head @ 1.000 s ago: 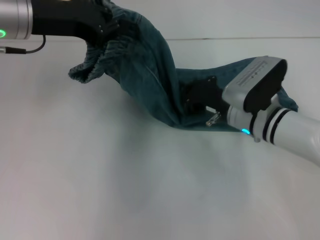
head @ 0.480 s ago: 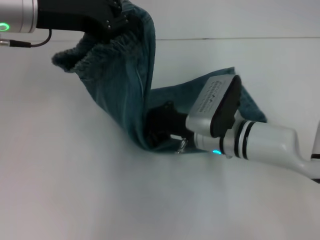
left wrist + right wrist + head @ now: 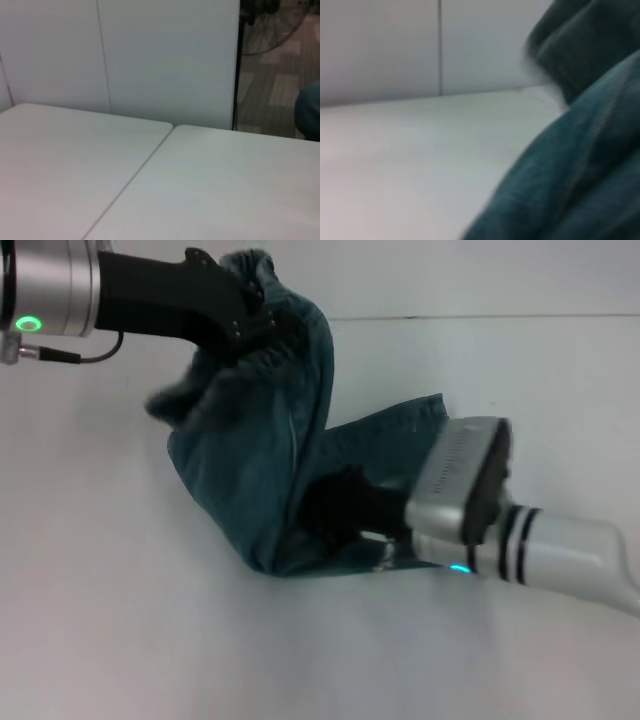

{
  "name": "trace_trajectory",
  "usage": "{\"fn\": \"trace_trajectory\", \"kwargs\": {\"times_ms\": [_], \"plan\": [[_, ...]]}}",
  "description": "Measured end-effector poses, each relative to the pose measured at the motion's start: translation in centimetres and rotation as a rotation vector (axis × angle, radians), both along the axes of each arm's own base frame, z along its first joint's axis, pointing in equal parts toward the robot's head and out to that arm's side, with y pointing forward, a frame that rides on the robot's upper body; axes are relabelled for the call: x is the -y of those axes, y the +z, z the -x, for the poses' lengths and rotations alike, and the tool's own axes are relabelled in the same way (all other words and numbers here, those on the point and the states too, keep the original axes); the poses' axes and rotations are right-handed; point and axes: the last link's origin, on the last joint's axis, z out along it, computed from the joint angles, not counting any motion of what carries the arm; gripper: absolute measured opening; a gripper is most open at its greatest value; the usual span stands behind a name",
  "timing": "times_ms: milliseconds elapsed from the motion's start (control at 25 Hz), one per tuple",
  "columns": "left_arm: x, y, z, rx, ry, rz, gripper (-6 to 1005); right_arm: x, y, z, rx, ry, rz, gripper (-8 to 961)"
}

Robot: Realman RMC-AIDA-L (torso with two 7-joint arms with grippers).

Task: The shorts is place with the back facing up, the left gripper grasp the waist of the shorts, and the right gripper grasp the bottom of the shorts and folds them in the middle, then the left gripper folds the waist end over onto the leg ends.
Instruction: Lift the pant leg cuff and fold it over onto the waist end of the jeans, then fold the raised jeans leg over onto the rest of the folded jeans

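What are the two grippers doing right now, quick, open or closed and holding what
Left gripper: shut on the shorts at the waist, lifted.
Right gripper: shut on the middle of the shorts, low by the table.

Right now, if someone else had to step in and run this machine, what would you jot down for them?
Left claw: shut on the shorts' waist, held up above the table.
Right claw: low on the table, gripping the middle of the shorts.
Shorts: draped from the raised waist down to a bend resting on the table, then across to the leg ends.
Done: waist end and middle grasped, cloth lifted, lengthwise fold apparently in progress.
Left: lay the cloth down flat, then bring the waist end over onto the leg ends and let go.
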Motion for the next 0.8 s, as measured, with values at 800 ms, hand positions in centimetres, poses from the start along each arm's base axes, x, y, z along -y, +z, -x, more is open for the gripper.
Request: {"fn": "trace_trajectory", "kwargs": {"times_ms": [800], "plan": [[1.6, -11.0, -2.0, -0.124, -0.075, 0.201, 40, -3.4, 13.0, -7.9, -0.394, -0.344, -0.570, 16]]}}
